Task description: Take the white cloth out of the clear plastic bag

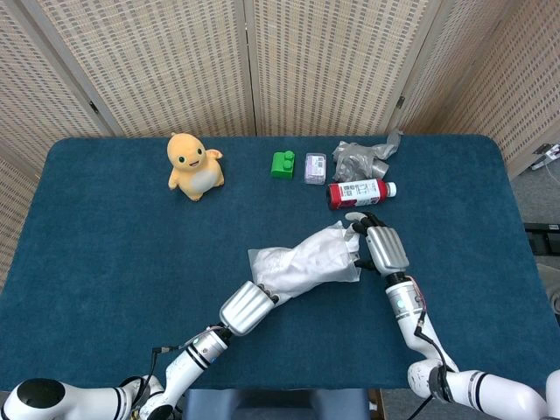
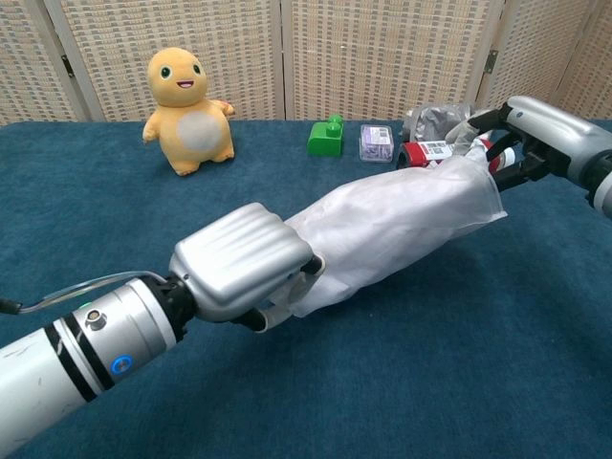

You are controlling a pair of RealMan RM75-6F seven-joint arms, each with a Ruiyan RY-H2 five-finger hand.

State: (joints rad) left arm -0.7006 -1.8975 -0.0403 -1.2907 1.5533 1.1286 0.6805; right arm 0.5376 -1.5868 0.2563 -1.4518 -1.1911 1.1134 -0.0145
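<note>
Bag, i.e. the clear plastic bag point(image 2: 402, 215), is stretched long btwn both hands, mid-table toward the front edge, crumpled white cloth point(image 1: 306, 258) filling it. Left hand point(image 2: 239, 263) grips its near end; right hand point(image 2: 521, 139) pinches the far end.

- A yellow plush toy point(image 1: 194, 164) with a white belly stands upright toward the far left of the blue table point(image 1: 114, 254).
- A green building block point(image 1: 282, 164) sits near the middle of the far edge.
- A small purple packet point(image 1: 315, 167) lies just beside the block, on its right.
- A crumpled grey wrapper point(image 1: 365, 157) lies toward the far right corner.
- A red bottle point(image 1: 360, 192) with a white label lies on its side, just in front of the wrapper.
</note>
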